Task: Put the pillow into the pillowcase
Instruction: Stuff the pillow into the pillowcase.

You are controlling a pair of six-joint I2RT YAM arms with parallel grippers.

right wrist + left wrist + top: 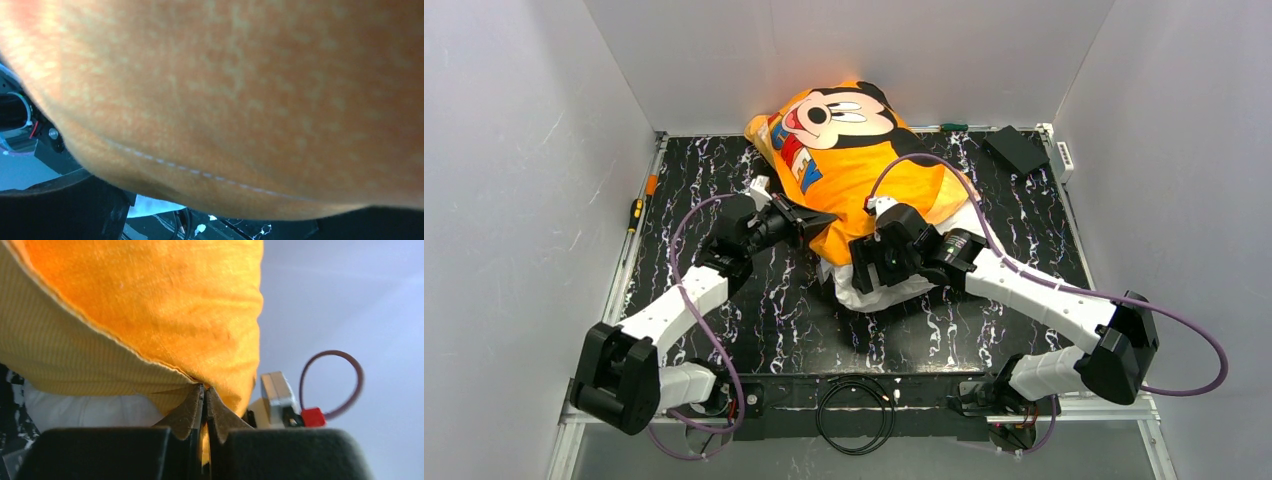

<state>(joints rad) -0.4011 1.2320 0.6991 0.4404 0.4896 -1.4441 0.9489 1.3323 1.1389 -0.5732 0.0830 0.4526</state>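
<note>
Left end effector (205,392) clamps pillowcase (864,170) hem, right end effector (869,250) spread wide; pillow (869,293) protrudes nearward

screwdriver (636,213) left edge | black box (1015,148) far right | cable coil (856,410) near edge

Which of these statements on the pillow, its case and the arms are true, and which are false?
1. The left gripper is shut on the hem of the orange pillowcase. True.
2. The pillow is fully inside the pillowcase. False: its white end sticks out at the near side.
3. The Mickey face lies downward. False: the face looks up, at the far end.
4. A screwdriver lies by the left edge of the table. True.
</note>
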